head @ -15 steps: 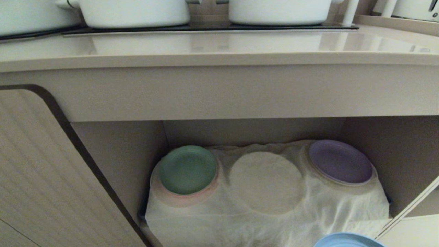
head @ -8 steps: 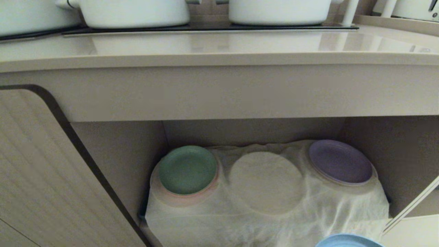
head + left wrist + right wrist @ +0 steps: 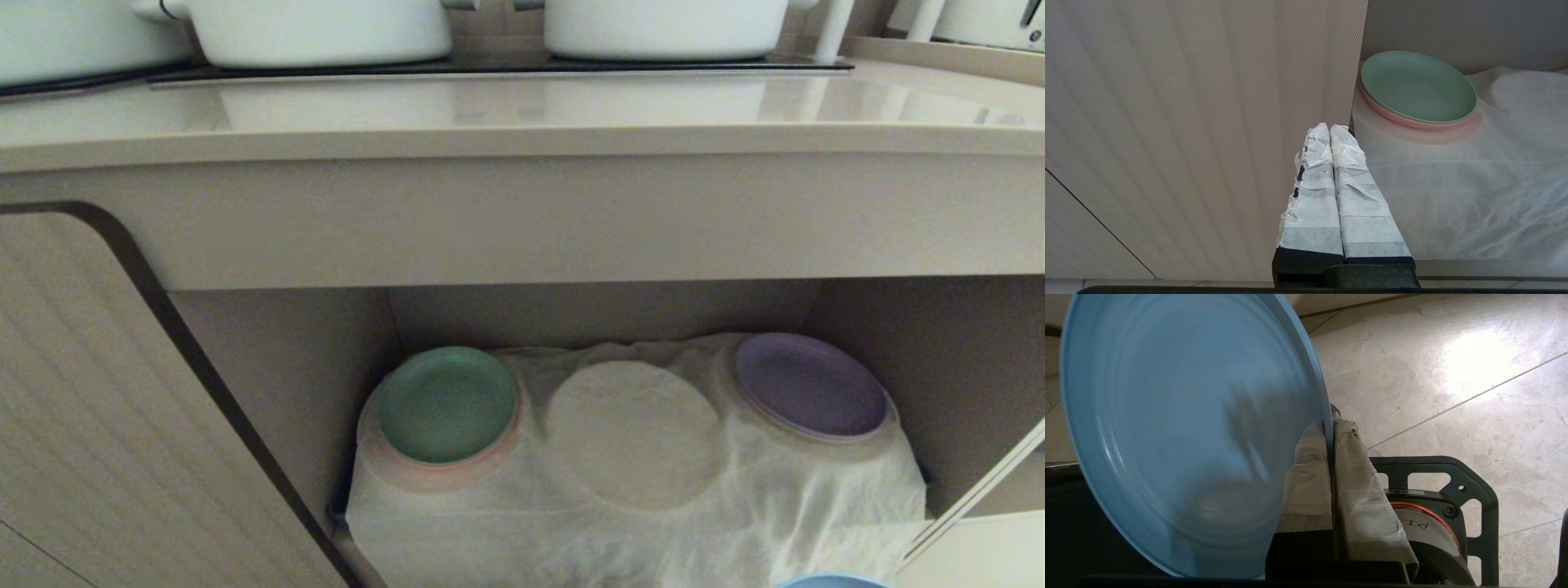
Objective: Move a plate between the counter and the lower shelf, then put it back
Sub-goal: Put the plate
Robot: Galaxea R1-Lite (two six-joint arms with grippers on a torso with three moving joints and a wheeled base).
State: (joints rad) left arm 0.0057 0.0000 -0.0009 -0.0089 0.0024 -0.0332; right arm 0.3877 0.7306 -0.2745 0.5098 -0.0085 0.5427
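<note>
Nearest me: my right gripper (image 3: pixel 1331 433), taped fingers (image 3: pixel 1306 486) pinched on the rim of the blue plate (image 3: pixel 1188 433). One finger sits each side of the rim, so the jaws are clamped on it. The plate hangs edge-gripped and tilted, out over the tiled floor (image 3: pixel 1453 375), low in front of the cabinet. From the head camera only a sliver of it (image 3: pixel 831 581) shows at the bottom edge, right of centre, below the front of the cloth. The right arm itself is not in that view.

My left gripper (image 3: pixel 1330 134) is parked, its jaws pressed together on nothing, pointing at the cabinet door (image 3: pixel 1188 102) just beside the green plate (image 3: pixel 1417 85).

Step in hand, my judgement: carrying the plate, which is on neither surface. Which leg of the task this is I can't tell.

Further in: the lower shelf (image 3: pixel 963 367), draped with a wrinkled white cloth (image 3: pixel 571 523). Green plate (image 3: pixel 446 403) on the left bump, purple plate (image 3: pixel 808 384) on the right, and the middle bump (image 3: pixel 633 433) is bare. That is the likely slot if the plate goes in.

Farthest: the counter (image 3: pixel 522 106) above, with white pots (image 3: pixel 318 28) at the back.

Next move calls for levelling the plate first. For the shelf, go under the counter's thick front edge without clipping it, and set down between the two plates without nudging either. For the counter, lift clear above that edge. Rim pinch is small, so slip is the risk.
</note>
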